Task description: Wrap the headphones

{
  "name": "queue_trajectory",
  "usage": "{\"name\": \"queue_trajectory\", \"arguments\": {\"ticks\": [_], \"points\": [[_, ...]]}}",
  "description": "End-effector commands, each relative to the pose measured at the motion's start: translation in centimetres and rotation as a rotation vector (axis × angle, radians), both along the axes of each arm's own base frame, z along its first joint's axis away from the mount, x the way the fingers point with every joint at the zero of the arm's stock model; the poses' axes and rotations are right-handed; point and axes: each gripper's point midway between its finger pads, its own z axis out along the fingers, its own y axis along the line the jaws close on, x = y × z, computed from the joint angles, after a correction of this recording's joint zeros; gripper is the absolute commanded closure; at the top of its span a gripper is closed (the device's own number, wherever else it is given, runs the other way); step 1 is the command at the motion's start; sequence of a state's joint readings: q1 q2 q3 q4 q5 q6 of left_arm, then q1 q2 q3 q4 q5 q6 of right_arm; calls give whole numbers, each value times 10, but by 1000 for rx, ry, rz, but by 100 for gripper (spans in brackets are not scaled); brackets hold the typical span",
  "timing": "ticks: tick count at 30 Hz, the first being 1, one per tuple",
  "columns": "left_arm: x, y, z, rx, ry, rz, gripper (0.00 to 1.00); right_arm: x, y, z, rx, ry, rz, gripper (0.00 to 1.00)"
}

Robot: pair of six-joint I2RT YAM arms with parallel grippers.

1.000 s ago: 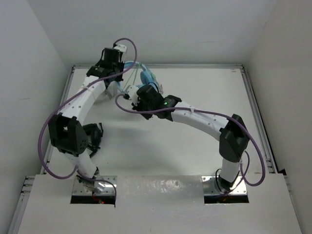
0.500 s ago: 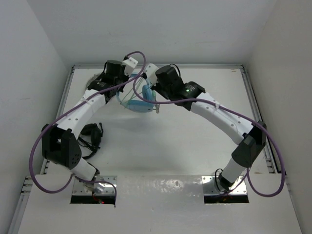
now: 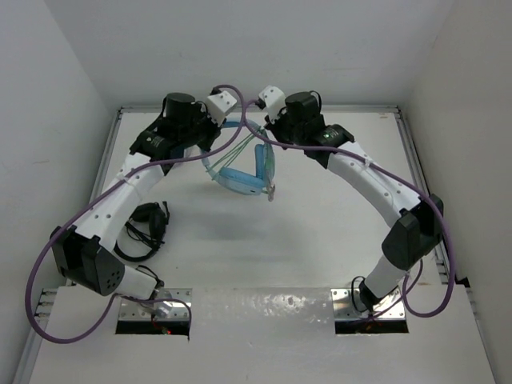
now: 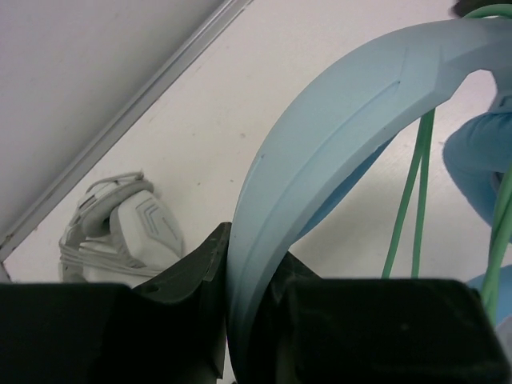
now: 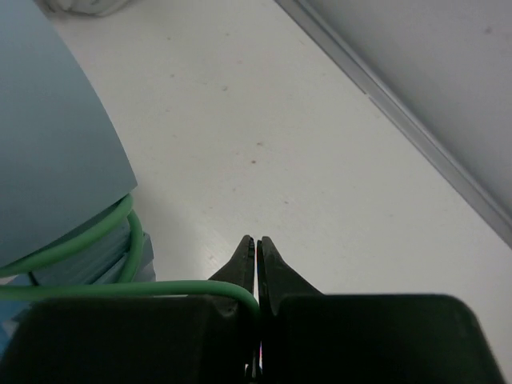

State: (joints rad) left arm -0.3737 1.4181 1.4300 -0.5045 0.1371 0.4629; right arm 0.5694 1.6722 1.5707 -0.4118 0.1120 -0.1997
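Observation:
The light blue headphones [image 3: 240,181] hang above the table at the far middle, held up between both arms. My left gripper [image 4: 252,264] is shut on the blue headband [image 4: 336,136]; in the top view it [image 3: 210,142] is at the headphones' left end. The thin green cable [image 3: 238,147] runs taut across the headband toward my right gripper [image 3: 268,126]. In the right wrist view my right gripper [image 5: 256,244] is shut on the cable [image 5: 160,290], and cable loops [image 5: 88,236] lie round the blue band [image 5: 48,152]. An ear cup [image 4: 480,160] shows at the right of the left wrist view.
Black headphones [image 3: 145,227] lie on the table by the left arm. Grey-white headphones [image 4: 120,236] lie near the far-left rail [image 4: 128,112]. The raised table rim [image 3: 416,160] runs along the right side, and walls close in on three sides.
Both grippers have shifted to the right, the right one rising behind the headphones. The headphones have shifted right and toward the near side, and the cable is now stretched across the band.

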Motion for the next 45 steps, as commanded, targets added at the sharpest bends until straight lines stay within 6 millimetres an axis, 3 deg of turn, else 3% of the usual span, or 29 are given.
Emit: {"name": "queue_trajectory", "arguments": {"ticks": [1, 2, 4, 6, 7, 8, 9, 11, 13, 17, 19, 23, 26, 28, 29, 30, 31, 32, 34, 37, 40, 45], "points": [[-43, -10, 18, -60, 90, -142, 100, 26, -19, 43, 210, -109, -80, 100], [-50, -18, 19, -86, 108, -188, 100, 27, -19, 36, 232, -104, -81, 100], [-58, -24, 23, -115, 131, -221, 100, 21, -15, 40, 269, -124, -44, 100], [-61, -28, 27, -156, 152, -220, 100, 10, -6, 24, 286, -89, 17, 100], [-60, -29, 31, -169, 154, -212, 100, 6, -4, 30, 307, -110, 38, 99], [-60, -30, 31, -184, 167, -202, 100, 0, -5, 12, 301, -83, 49, 91], [-60, -29, 32, -188, 172, -193, 100, -4, -5, 7, 304, -78, 59, 78], [-58, -26, 30, -187, 184, -159, 100, -15, -10, -6, 310, -58, 61, 62], [-59, -21, 27, -175, 196, -135, 100, -20, -12, -9, 322, -60, 68, 55], [-66, -18, 24, -172, 229, -121, 100, -43, -22, -35, 330, -1, 85, 39], [-65, -17, 25, -182, 231, -110, 100, -55, -22, -42, 325, 31, 110, 24], [-61, -17, 21, -201, 242, -76, 100, -84, -43, -83, 255, 181, 48, 13], [-57, -10, 7, -187, 257, -21, 100, -93, -63, -86, 270, 193, -75, 11], [-52, -8, -2, -178, 263, 7, 100, -88, -87, -75, 263, 165, -233, 13], [-50, -7, -4, -173, 263, 14, 100, -81, -88, -51, 321, 148, -300, 18], [-48, -7, -5, -172, 256, 22, 100, -78, -91, -39, 338, 144, -342, 29], [-43, -3, -6, -163, 245, 48, 100, -81, -92, -37, 342, 181, -369, 32], [-39, -2, -5, -164, 232, 66, 100, -76, -83, -9, 421, 171, -369, 33], [-31, 4, -4, -159, 211, 119, 100, -77, -62, 18, 516, 178, -343, 32], [-25, 5, -3, -177, 196, 160, 100, -81, -31, 40, 553, 130, -305, 25], [-22, 5, -7, -195, 205, 196, 100, -83, 3, 47, 553, 163, -264, 21], [-17, 6, -7, -203, 203, 224, 100, -81, 29, 27, 520, 284, -259, 11]]}}
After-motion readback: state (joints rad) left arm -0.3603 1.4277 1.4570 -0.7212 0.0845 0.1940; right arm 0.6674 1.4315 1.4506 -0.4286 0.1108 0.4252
